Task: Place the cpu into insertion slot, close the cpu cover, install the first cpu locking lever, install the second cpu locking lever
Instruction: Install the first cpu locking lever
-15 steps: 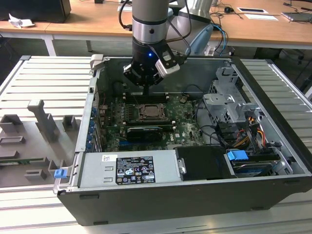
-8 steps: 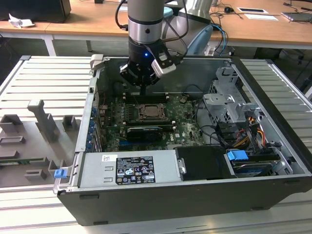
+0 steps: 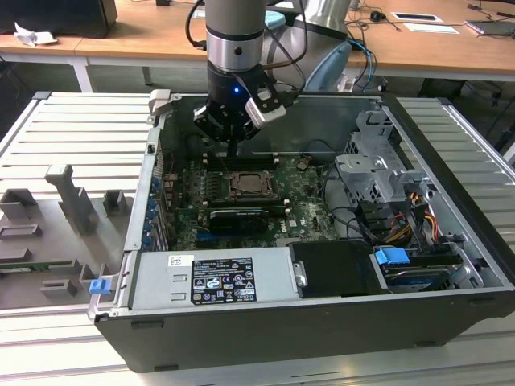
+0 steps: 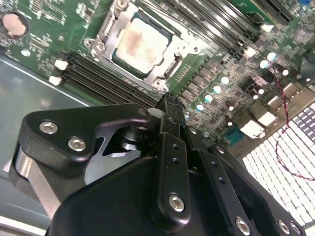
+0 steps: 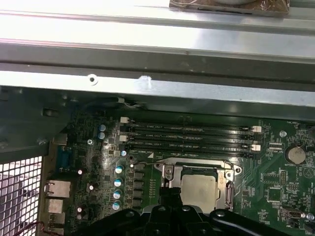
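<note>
Exterior view: an open case [image 3: 241, 338] lies on the slatted table [image 3: 48, 137], its walls ringing the green board [image 3: 310, 211]. The arm reaches down inside, close to the back wall, with open board on its other sides. Its hand [image 3: 233, 151], closed together on nothing, hangs just beside the slot [image 3: 251, 185]. In the second wrist view it sits over the memory slots [image 4: 106, 78] at a slot corner. The cover [image 4: 183, 48] lies flat over the cpu [image 4: 142, 46], seated in the slot. In the first wrist view the hand hides the slot's near edge.
</note>
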